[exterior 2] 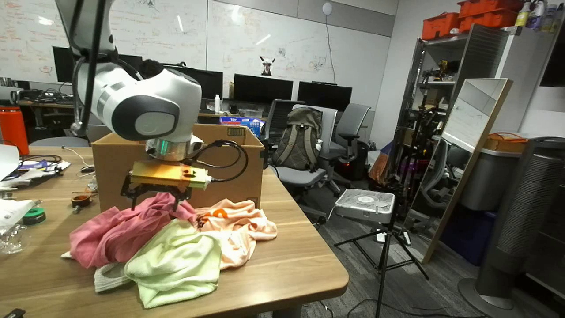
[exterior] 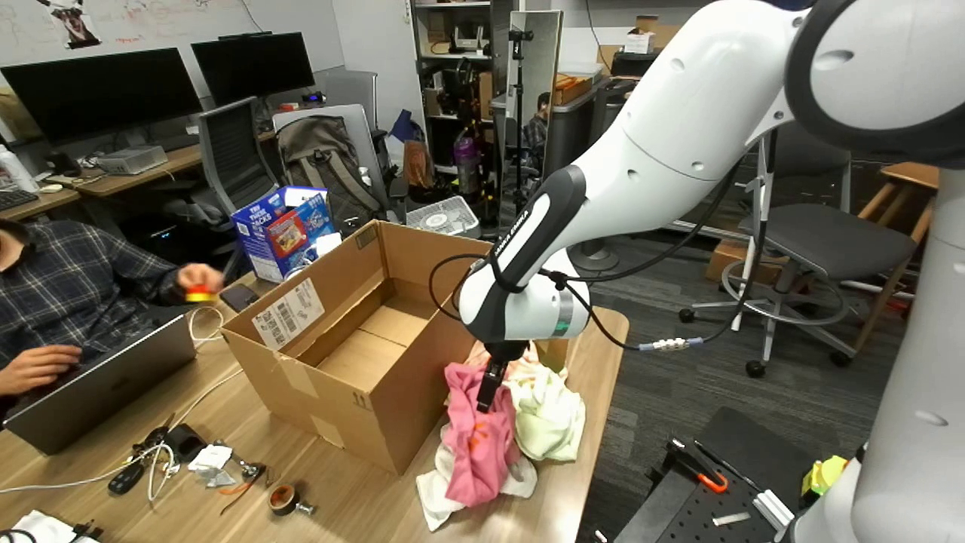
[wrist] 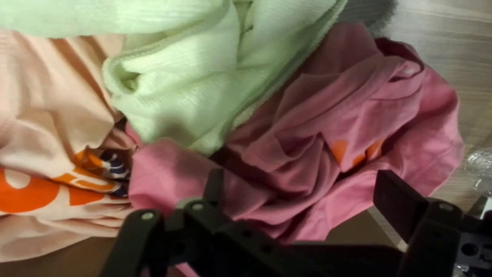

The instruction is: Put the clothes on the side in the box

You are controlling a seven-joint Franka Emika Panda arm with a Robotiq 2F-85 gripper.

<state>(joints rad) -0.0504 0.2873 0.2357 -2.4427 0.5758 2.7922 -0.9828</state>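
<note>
Step in hand looks like a pick, pre-grasp, on the hot-pink soft fabric garment (exterior 2: 110, 236). Black two-finger gripper (exterior 2: 154, 206) points down at its bunched folds; jaws spread wide, pink cloth below and between the fingertips (wrist: 399, 204), nothing pinched. Cannot tell whether the tips touch the cloth.

Clothes location: all four, counting a white one under the pink, outside the large brown corrugated cardboard box (exterior: 332, 407) with upright flaps, heaped just beside it on the wood-grain table (exterior 2: 300, 274). Pink one is directly under the gripper. Pale yellow-green textured garment (exterior 2: 176, 260) lies against it and seems to overlap its edge in the wrist view. Cream-peach garment with orange print (exterior 2: 238, 225) touches the pale one, on the side away from most of the pink.

Progress, judged: near the start, all four yet to go in. Next move calls for easing down if the tips are short, closing on a thick bunch of pink, then lifting high enough that the trailing cloth clears the box wall before crossing over and releasing. Likely snag: the pale yellow-green garment may drag along, so a slow straight lift would be safer.
</note>
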